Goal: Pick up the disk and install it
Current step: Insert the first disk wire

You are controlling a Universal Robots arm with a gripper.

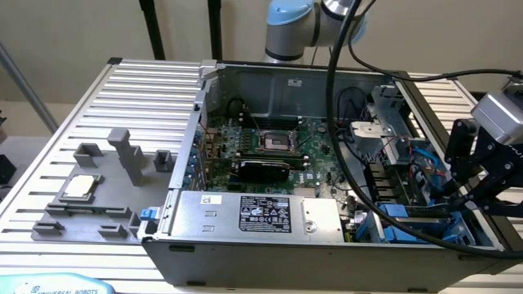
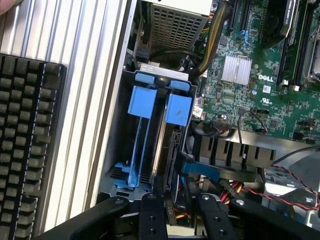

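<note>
Arm [image 1: 290, 27] outstretched, wrist tilted, pincer [image 2: 180, 210] downward.

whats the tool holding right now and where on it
Cannot tell: the tool is at one end of the disk, which stands on edge in the drive bay, but contact is hidden.

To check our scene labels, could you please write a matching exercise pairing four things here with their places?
1 disk
2 CPU chip
3 power supply
4 keyboard

a on the grey fixture
b in the blue-railed bay
c on the ribbed table beside the case
d wears a black label

Pairs: 1-b, 2-a, 3-d, 4-c
</note>
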